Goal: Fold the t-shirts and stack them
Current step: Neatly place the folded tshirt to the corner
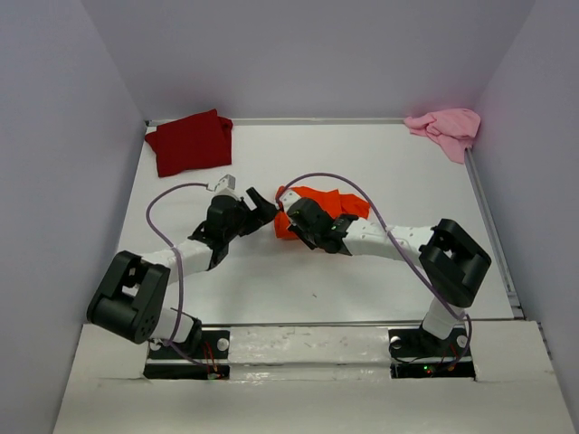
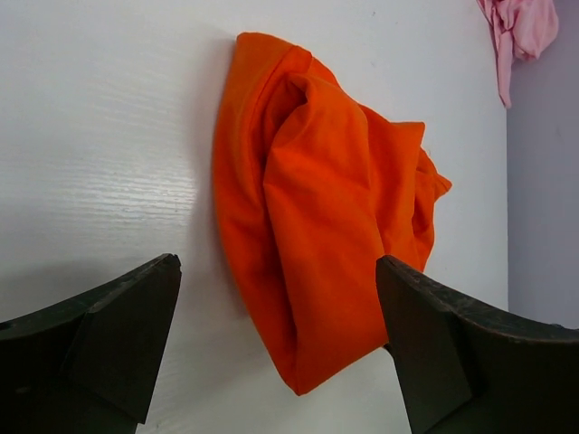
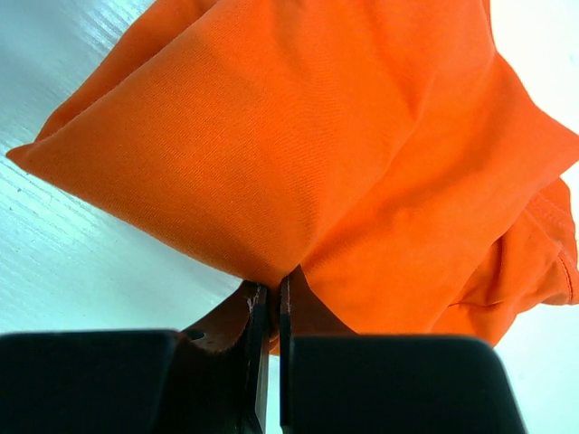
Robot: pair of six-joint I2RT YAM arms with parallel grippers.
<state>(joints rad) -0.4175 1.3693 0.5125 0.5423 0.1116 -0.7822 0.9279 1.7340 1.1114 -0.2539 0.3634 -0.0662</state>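
The bright orange t-shirt lies bunched in the middle of the table; it fills the right wrist view and shows in the left wrist view. My right gripper is shut on its near edge, pinching the cloth. My left gripper is open just left of the shirt, its fingers wide apart with the shirt's corner between them, not touching. The dark red t-shirt lies at the back left. The pale pink t-shirt lies crumpled at the back right, also in the left wrist view.
White walls enclose the table on the left, back and right. A raised rail runs along the right edge. Purple cables loop over both arms.
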